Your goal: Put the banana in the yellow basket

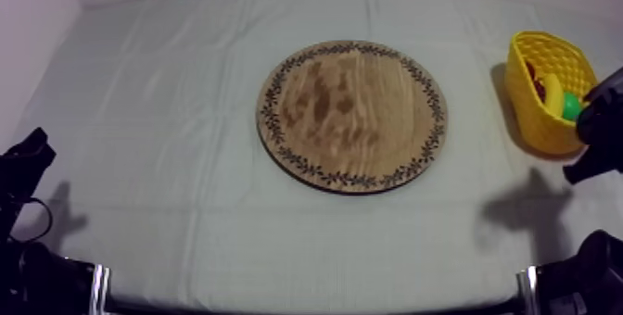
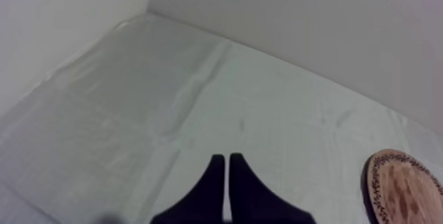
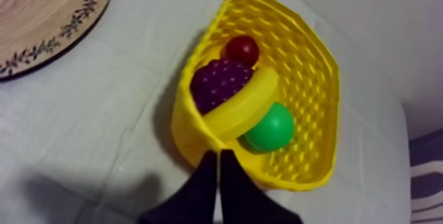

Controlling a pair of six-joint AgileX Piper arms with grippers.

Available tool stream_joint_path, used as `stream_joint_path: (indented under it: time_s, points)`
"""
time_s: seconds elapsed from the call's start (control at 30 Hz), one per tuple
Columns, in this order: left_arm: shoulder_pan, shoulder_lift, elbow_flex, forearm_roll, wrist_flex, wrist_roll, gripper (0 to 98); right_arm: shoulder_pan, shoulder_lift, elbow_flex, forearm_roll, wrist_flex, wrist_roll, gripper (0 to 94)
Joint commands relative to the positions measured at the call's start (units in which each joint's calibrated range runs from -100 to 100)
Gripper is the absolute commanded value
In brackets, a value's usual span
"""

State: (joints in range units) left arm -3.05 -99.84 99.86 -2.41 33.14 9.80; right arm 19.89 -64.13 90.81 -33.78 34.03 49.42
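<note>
Hidden and cropped parts in the three views.
From above: most fruit screened by the wall of the yellow basket [image 1: 538,119], leaving a strip of banana [image 1: 553,92] and a spot of green fruit [image 1: 571,106], kind not discernible; outer side covered by the right arm [image 1: 604,119]. At the right wrist: bunch of grapes [image 3: 219,82] partly under the banana, small red fruit [image 3: 242,49] partly behind the grapes, wooden board [image 3: 46,16] cropped by the frame edge; cropped likewise at the left wrist.

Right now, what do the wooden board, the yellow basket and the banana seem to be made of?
The wooden board looks like wood with a matte finish: brown grain patches, with a dark leaf pattern round the rim. The yellow basket is probably moulded plastic: even colour and regular holes in the wall. The banana is likely smooth plastic, possibly foam: uniform yellow with a soft sheen.
</note>
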Motion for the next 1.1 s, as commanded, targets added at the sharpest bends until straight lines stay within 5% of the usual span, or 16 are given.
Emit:
stream_joint_path:
  time_s: [0.0, 0.3, 0.4, 0.5, 0.6, 0.97, 1.07]
  points:
    - [0.0, 0.0, 0.0, -0.01, 0.0, 0.0, 0.1, -0.2, -3.9, 1.4, 0.9, 0.6, -2.5, 0.7]
    - [0.0, 0.0, 0.0, -0.01, 0.0, 0.0, 0.1, -2.9, -15.0, 1.3, 11.3, 10.5, -15.0, 0.4]
    - [0.0, 0.0, 0.0, -0.01, 0.0, 0.0, 0.1, -4.9, -18.2, 1.7, 16.4, 12.2, -23.1, 0.3]
    - [0.0, 0.0, 0.0, -0.01, 0.0, 0.0, 0.1, -7.2, -21.6, 3.4, 22.2, 11.6, -35.3, 0.3]
    - [0.0, 0.0, 0.0, -0.01, 0.0, 0.0, 0.1, -9.7, -25.2, 4.5, 25.4, 11.0, -41.4, 0.4]
    - [0.0, 0.0, 0.0, -0.01, 0.0, 0.0, 0.1, -15.5, -31.5, 8.1, 30.8, 4.4, -48.4, 0.4]
    - [0.0, 0.0, 0.0, -0.01, 0.0, 0.0, 0.1, -16.2, -31.6, 8.4, 31.5, 3.5, -47.6, 0.4]
